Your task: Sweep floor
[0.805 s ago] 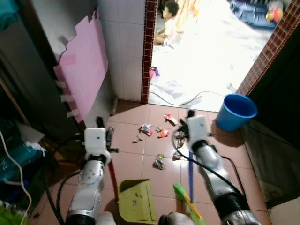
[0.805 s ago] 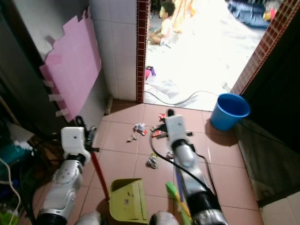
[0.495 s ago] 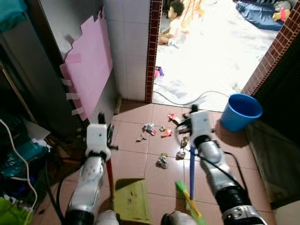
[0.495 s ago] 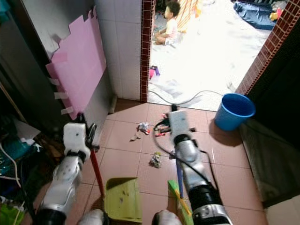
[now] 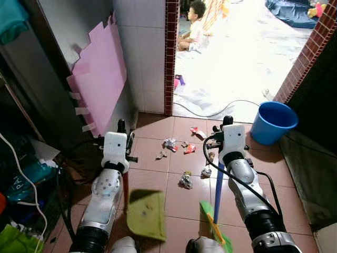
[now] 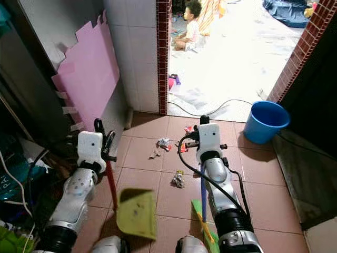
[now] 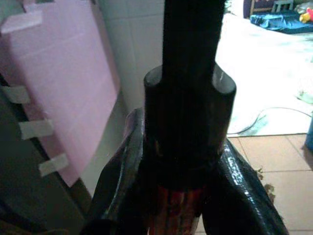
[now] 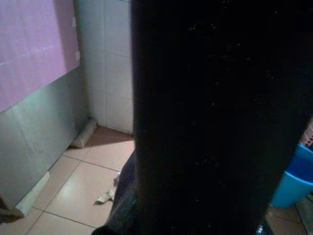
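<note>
Left pincer (image 5: 122, 138) is clamped on the red handle (image 5: 125, 185) of the yellow-green dustpan (image 5: 145, 214), which hangs blurred just above the tiled floor (image 5: 158, 179). Right pincer (image 5: 225, 126) grips the blue broom handle (image 5: 218, 184), green broom head (image 5: 213, 225) low by the robot's feet. Scraps of litter (image 5: 185, 180) lie scattered between the two arms, a blue bucket (image 5: 274, 122) near the doorway.

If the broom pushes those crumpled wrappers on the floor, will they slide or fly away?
The crumpled wrappers look thin and light, so they would probably skid easily over the smooth floor tiles. Being loose, separate scraps, some may scatter sideways rather than move together.
</note>
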You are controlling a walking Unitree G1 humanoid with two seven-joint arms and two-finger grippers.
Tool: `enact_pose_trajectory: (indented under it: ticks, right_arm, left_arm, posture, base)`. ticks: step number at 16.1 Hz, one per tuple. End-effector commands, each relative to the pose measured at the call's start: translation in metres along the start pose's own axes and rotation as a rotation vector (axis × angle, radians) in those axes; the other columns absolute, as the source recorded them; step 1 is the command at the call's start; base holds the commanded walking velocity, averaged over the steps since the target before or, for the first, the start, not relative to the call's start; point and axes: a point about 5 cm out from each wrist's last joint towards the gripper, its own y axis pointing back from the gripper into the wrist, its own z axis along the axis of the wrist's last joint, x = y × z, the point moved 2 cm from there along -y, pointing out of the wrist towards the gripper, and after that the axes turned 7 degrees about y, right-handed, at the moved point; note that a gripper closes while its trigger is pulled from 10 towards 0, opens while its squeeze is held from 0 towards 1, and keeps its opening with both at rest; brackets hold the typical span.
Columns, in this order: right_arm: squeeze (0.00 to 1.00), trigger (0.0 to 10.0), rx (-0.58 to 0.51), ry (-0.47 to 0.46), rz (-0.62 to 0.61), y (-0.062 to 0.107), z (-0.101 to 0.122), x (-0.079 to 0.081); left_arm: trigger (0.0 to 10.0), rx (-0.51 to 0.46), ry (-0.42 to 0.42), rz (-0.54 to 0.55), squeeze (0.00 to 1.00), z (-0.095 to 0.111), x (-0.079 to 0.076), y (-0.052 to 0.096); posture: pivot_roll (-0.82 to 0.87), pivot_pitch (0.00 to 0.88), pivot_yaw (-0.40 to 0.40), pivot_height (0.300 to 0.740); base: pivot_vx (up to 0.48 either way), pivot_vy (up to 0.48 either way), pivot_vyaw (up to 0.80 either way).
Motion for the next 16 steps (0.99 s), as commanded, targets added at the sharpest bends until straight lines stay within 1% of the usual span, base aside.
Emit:
enact_pose_trajectory:
  ticks: [1, 3, 8, 11, 12, 14, 16]
  right_arm:
    - [0.00, 10.0, -0.023, -0.026, -0.017, -0.0010, 0.0048, -0.0014]
    - [0.00, 10.0, -0.033, -0.046, -0.011, -0.0042, 0.0085, 0.0024]
    - [0.00, 10.0, -0.043, -0.043, -0.018, -0.0044, 0.0108, 0.0010]
    - [0.00, 10.0, -0.049, -0.039, -0.023, -0.0058, 0.0127, -0.0003]
    - [0.00, 10.0, -0.050, -0.039, -0.024, -0.0060, 0.0129, -0.0006]
    - [0.00, 10.0, -0.050, -0.035, -0.025, -0.0060, 0.0127, -0.0016]
    - [0.00, 10.0, -0.052, -0.026, -0.033, -0.0057, 0.0129, -0.0034]
  left_arm:
    - [10.0, -0.045, -0.023, -0.010, 0.00, 0.0120, 0.0007, -0.0049]
    - [10.0, -0.048, -0.004, -0.020, 0.00, 0.0132, -0.0005, -0.0036]
    - [10.0, -0.039, 0.014, -0.012, 0.00, 0.0100, -0.0010, -0.0037]
    - [10.0, -0.041, 0.018, -0.017, 0.00, 0.0117, -0.0026, -0.0073]
    - [10.0, -0.043, 0.018, -0.015, 0.00, 0.0118, -0.0026, -0.0075]
    - [10.0, -0.047, 0.046, 0.006, 0.00, 0.0117, -0.0011, -0.0070]
    - [10.0, -0.047, 0.048, 0.006, 0.00, 0.0111, -0.0010, -0.0061]
  posture:
    - [0.01, 0.000, 0.037, 0.740]
    - [0.01, 0.000, 0.037, 0.740]
    - [0.01, 0.000, 0.036, 0.740]
    - [0.00, 0.000, 0.037, 0.740]
    - [0.00, 0.000, 0.035, 0.740]
    - [0.00, 0.000, 0.032, 0.740]
    - [0.00, 0.000, 0.030, 0.740]
  base:
    - [0.000, 0.000, 0.00]
    - [0.000, -0.321, 0.00]
    - [0.000, -0.379, 0.00]
    - [0.000, -0.386, 0.00]
    - [0.000, -0.244, 0.00]
    - [0.000, 0.000, 0.00]
    - [0.000, 0.000, 0.00]
